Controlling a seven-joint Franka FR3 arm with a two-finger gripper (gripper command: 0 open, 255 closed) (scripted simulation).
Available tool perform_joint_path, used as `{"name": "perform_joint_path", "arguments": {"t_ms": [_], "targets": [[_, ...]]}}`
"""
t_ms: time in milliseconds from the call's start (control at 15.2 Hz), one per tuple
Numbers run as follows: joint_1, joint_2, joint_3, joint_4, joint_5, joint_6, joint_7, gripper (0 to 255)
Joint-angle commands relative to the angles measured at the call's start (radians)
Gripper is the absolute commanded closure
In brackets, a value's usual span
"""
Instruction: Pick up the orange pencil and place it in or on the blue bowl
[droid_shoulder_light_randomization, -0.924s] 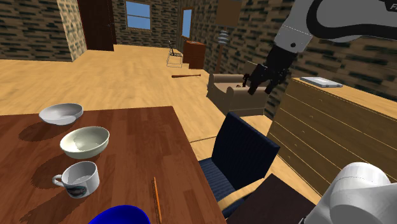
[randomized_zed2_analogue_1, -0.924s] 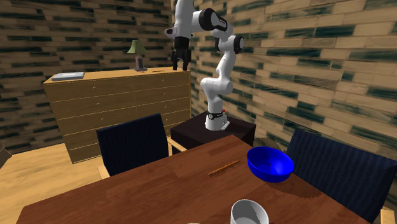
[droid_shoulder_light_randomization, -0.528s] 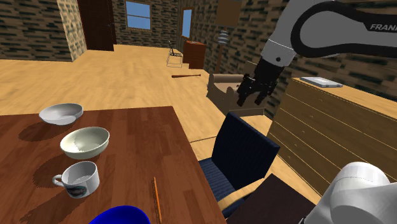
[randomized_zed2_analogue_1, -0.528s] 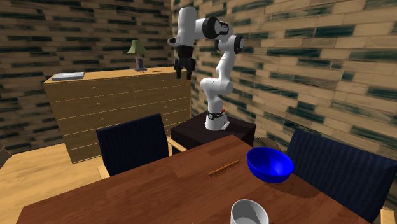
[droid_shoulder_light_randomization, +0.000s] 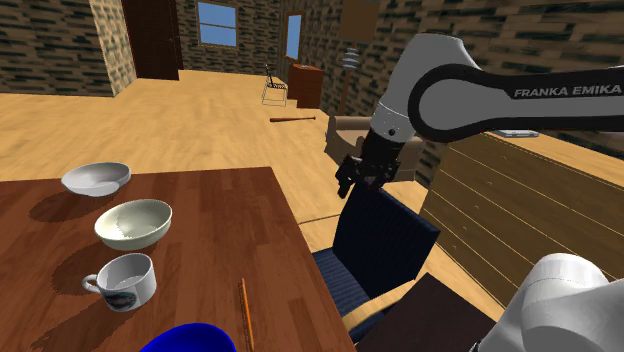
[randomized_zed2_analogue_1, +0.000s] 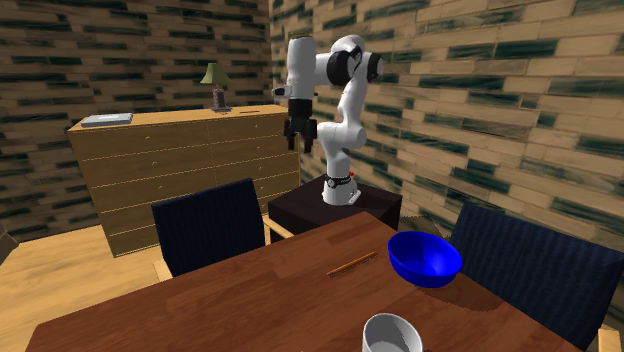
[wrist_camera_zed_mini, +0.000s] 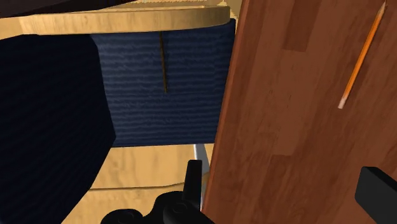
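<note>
Arm (droid_shoulder_light_randomization: 450, 95) dropped toward chair (droid_shoulder_light_randomization: 385, 240); jaws wide, empty; orange pencil (wrist_camera_zed_mini: 362, 55) on table (wrist_camera_zed_mini: 286, 159), well apart.

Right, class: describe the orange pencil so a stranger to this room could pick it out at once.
Find the large wooden table with dark blue chairs beside it. Near the blue bowl, flat on the wood, lies the orange pencil. It is the only long, thin thing there; its neighbours are round bowls and a mug.

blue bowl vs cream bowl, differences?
Colour: the blue bowl is deep blue; the cream bowl is off-white. Place: the blue bowl lies close to the pencil; the cream bowl sits farther off, between the mug and a grey bowl. Both stand upright and empty on the table.
</note>
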Motion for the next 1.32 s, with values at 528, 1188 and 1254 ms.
{"name": "perform_joint_path", "arguments": {"t_ms": [528,1188,1254], "targets": [[0.052,0.256,0.132,-0.031,0.089,0.283,0.149,0],[0.086,0.610,0.252,0.067,0.072,0.541,0.331,0],[0.091,0.649,0.260,0.084,0.059,0.563,0.355,0]]}}
